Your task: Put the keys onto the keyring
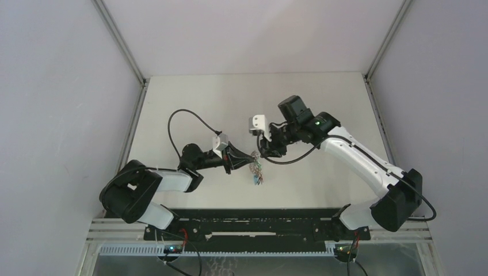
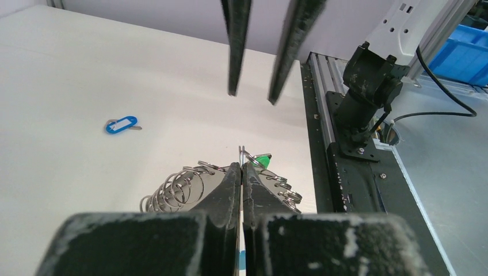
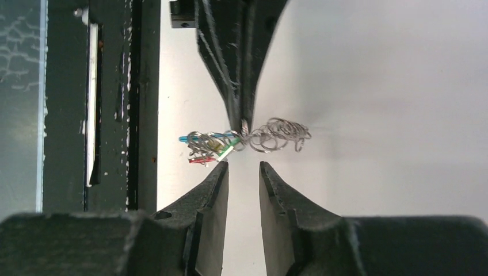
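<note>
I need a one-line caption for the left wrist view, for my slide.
Left gripper pinches the keyring; right gripper open ahead; a blue-tagged key lies apart on the table.

The white tabletop (image 1: 190,98) is boxed in by pale grey wall panels (image 1: 57,86), which meet at silver corner posts (image 1: 121,40). A black mounting rail (image 1: 241,214) runs along its near edge, with a white slotted cable duct (image 1: 230,250) just in front. Off the tabletop's side, the left wrist view shows a blue bin (image 2: 467,54) and the right arm's white link.
</note>
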